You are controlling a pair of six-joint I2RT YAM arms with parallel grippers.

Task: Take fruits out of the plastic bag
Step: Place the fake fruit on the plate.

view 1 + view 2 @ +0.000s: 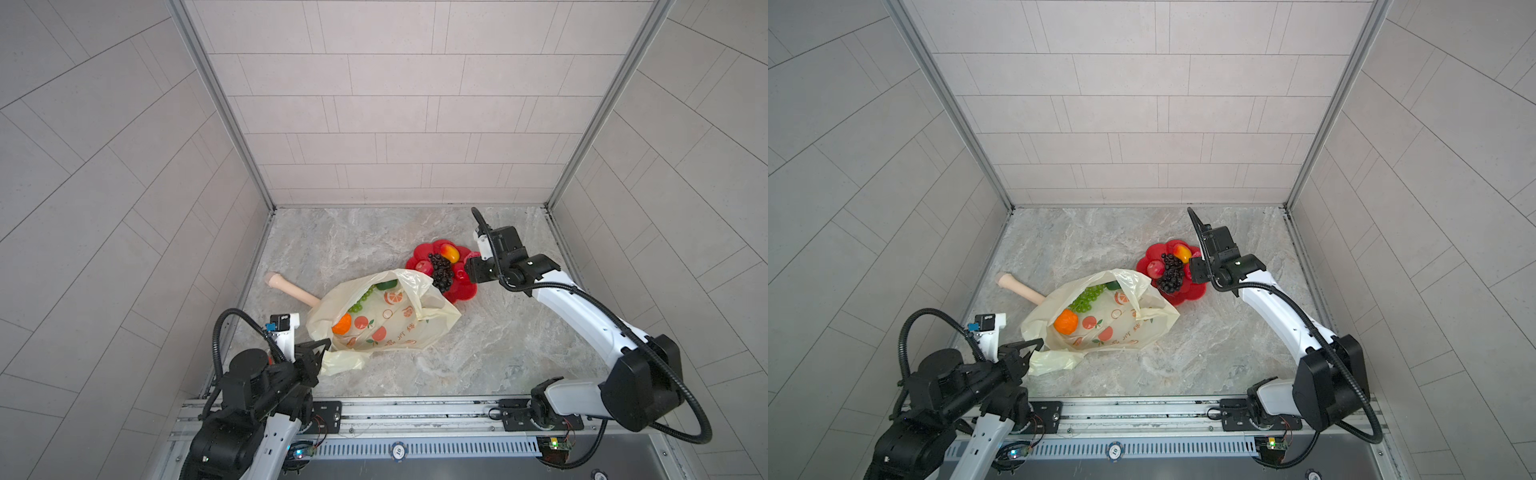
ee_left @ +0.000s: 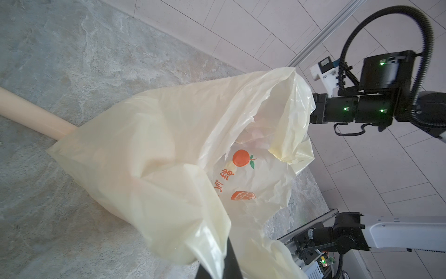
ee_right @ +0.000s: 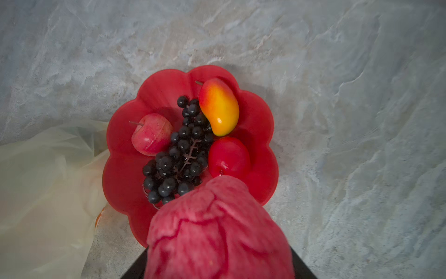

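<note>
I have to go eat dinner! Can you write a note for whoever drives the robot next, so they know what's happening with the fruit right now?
Left gripper: shut on a handle of the plastic bag.
Right gripper: jaws hold the bumpy pink fruit above the red plate.
Done: dark purple grapes, mango and two red apples lie on the plate.
Left: put the pink fruit on the plate, then take out the orange, green grapes and dark green fruit, all inside the bag.
</note>
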